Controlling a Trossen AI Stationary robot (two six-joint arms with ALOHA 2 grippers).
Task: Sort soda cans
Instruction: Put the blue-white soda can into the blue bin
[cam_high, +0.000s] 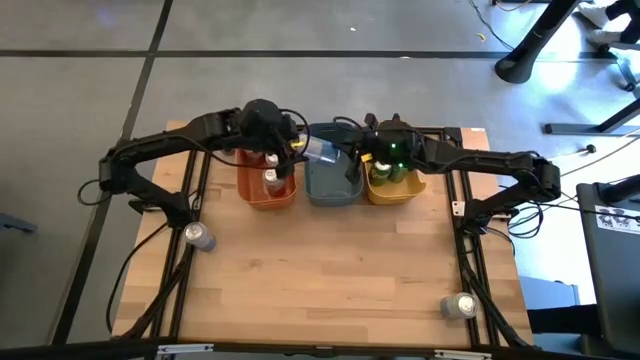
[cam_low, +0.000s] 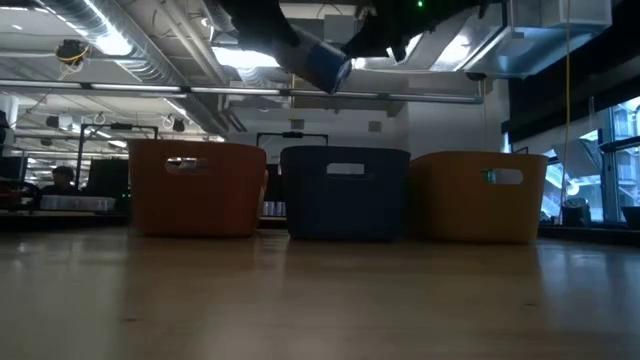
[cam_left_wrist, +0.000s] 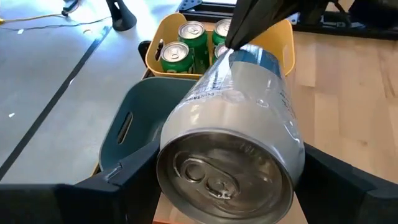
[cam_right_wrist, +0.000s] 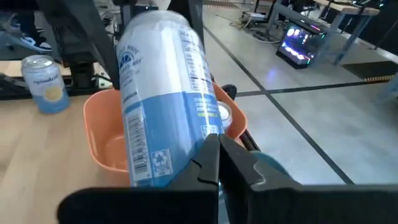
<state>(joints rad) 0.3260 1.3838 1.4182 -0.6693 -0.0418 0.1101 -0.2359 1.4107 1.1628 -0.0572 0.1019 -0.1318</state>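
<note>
Our left tool (cam_left_wrist: 217, 186) grips a silver-blue can (cam_left_wrist: 239, 118) across its body, holding it tilted above the grey bin (cam_high: 331, 186), the middle one. Our right tool (cam_right_wrist: 219, 163) is pinched shut just beside that can, its fingertips against the can's side; it holds nothing. Green cans (cam_left_wrist: 177, 55) stand in the yellow bin (cam_high: 398, 191), and cans show in the orange bin (cam_high: 266, 194). Two stray cans (cam_high: 199, 236) lie well apart on the surface (cam_high: 330, 270). To finish well, we judge the right tool should back clear, then we centre the can over the grey bin and lower it before releasing.
</note>
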